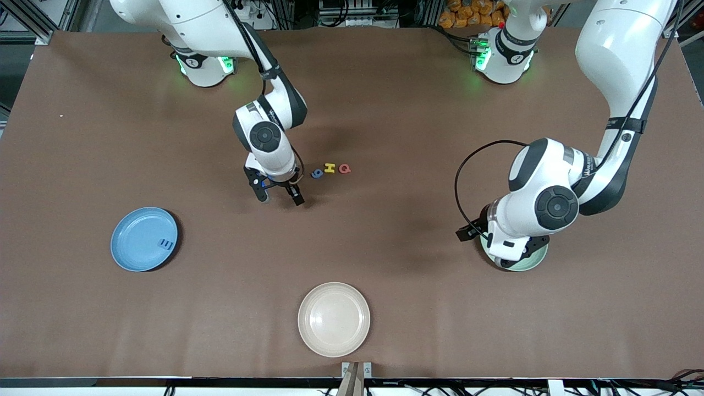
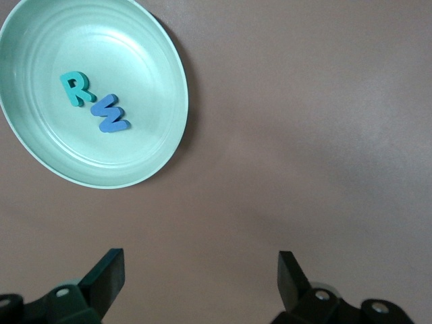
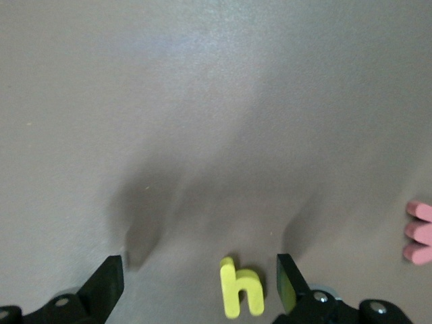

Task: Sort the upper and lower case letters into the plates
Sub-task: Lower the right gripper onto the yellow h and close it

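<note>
Over mid-table, right gripper spread wide astride yellow h, left gripper wide open, empty, beside mint plate.

It was a robotics lab. Two white arms were bolted by green-lit bases to a table under a plain brown covering. Aluminium framing stood at the corners, cables and power strips ran along the edge by the bases, and orange items were heaped nearby.
</note>
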`<move>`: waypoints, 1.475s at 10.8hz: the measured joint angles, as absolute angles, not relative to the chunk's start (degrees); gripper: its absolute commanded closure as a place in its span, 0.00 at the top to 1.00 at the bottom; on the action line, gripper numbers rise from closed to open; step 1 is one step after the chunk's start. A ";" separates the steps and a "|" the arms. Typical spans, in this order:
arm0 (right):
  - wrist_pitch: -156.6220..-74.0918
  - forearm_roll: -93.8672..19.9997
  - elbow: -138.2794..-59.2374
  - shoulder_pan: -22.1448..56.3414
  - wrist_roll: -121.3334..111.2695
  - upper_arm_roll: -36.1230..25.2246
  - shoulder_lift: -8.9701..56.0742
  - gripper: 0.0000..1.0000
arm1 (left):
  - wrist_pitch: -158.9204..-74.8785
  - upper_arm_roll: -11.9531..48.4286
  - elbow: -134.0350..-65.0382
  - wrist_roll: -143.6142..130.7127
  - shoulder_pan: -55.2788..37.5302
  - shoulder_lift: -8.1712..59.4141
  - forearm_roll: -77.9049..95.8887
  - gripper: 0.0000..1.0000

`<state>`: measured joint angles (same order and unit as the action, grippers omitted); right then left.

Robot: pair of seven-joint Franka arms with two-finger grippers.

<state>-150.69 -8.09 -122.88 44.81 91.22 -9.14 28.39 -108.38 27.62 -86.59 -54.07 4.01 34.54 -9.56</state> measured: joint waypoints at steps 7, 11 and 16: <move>-151.63 -8.12 -126.08 45.77 91.92 -8.67 25.55 1.00 | -108.38 27.60 -86.69 -54.07 4.01 34.60 -9.56 1.00; -151.68 -8.14 -126.67 46.84 92.35 -8.58 25.55 0.00 | -108.38 27.60 -86.78 -54.07 4.01 34.62 -9.56 1.00; -152.62 -8.14 -126.88 48.14 93.19 -8.57 25.45 0.00 | -108.38 27.60 -86.81 -54.07 4.01 34.62 -9.56 1.00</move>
<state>-152.62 -8.14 -126.88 48.14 93.19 -8.57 25.45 -108.38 27.60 -86.81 -54.07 4.01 34.62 -9.56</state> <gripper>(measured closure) 0.626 0.000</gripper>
